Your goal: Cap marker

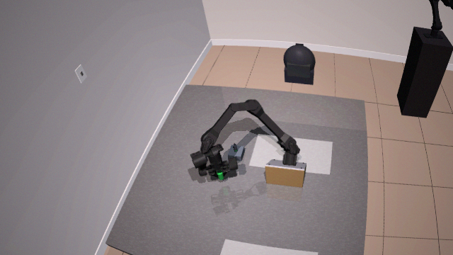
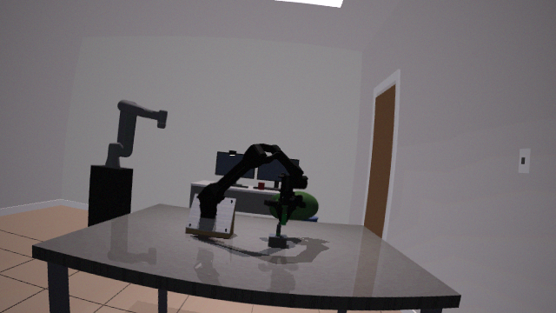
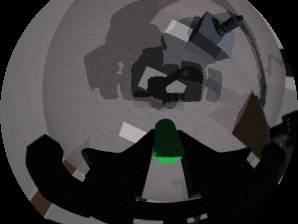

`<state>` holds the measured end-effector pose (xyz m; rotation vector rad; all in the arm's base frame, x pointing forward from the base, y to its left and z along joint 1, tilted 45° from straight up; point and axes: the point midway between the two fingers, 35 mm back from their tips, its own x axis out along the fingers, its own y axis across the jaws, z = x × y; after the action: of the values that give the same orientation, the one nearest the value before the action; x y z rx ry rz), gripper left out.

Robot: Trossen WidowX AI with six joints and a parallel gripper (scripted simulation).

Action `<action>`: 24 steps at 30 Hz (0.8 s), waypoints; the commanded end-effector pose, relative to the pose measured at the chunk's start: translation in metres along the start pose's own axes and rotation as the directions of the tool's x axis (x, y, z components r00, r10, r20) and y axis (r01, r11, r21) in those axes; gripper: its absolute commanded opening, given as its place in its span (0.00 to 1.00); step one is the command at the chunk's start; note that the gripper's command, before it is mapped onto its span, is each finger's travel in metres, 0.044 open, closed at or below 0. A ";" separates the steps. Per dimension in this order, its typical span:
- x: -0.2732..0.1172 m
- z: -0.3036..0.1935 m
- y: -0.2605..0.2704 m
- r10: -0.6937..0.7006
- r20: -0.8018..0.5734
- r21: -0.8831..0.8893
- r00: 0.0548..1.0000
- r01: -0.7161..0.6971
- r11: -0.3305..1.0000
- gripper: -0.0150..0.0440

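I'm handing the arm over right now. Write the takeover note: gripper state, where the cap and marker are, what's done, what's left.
Gripper: shut on the green cap, which looks lifted off the table.
Marker: upright in the holder block, uncapped, off to one side of the gripper.
Done: cap grasped.
Left: carry the cap over the marker tip, line it up, press down until fully seated, release, then move the arm away.
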<state>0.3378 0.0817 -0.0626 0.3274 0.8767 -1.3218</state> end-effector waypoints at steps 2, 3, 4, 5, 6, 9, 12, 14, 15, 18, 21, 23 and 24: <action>-0.008 0.009 0.000 0.007 -0.006 0.009 1.000 -0.007 1.000 0.25; -0.009 0.013 -0.001 0.007 -0.006 0.009 1.000 -0.007 1.000 0.25; -0.011 0.016 -0.003 0.007 -0.006 0.009 1.000 -0.007 1.000 0.25; -0.012 0.020 -0.004 0.007 -0.006 0.009 1.000 -0.007 1.000 0.25; -0.014 0.023 -0.005 0.007 -0.007 0.008 1.000 -0.007 1.000 0.25; -0.018 0.034 -0.008 0.007 -0.007 0.008 1.000 -0.007 1.000 0.25; -0.022 0.044 -0.012 0.007 -0.007 0.008 1.000 -0.007 1.000 0.25; -0.024 0.051 -0.015 0.007 -0.007 0.007 1.000 -0.007 1.000 0.25; -0.025 0.054 -0.016 0.007 -0.007 0.007 1.000 -0.007 1.000 0.25; -0.029 0.064 -0.021 0.007 -0.007 0.007 1.000 -0.007 1.000 0.25; -0.032 0.074 -0.026 0.007 -0.007 0.007 1.000 -0.007 1.000 0.25; -0.035 0.081 -0.029 0.006 -0.007 0.007 1.000 -0.006 1.000 0.25; -0.036 0.084 -0.031 0.006 -0.007 0.006 1.000 -0.006 1.000 0.25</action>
<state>0.3428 0.0486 0.0147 0.3480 0.8763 -1.3208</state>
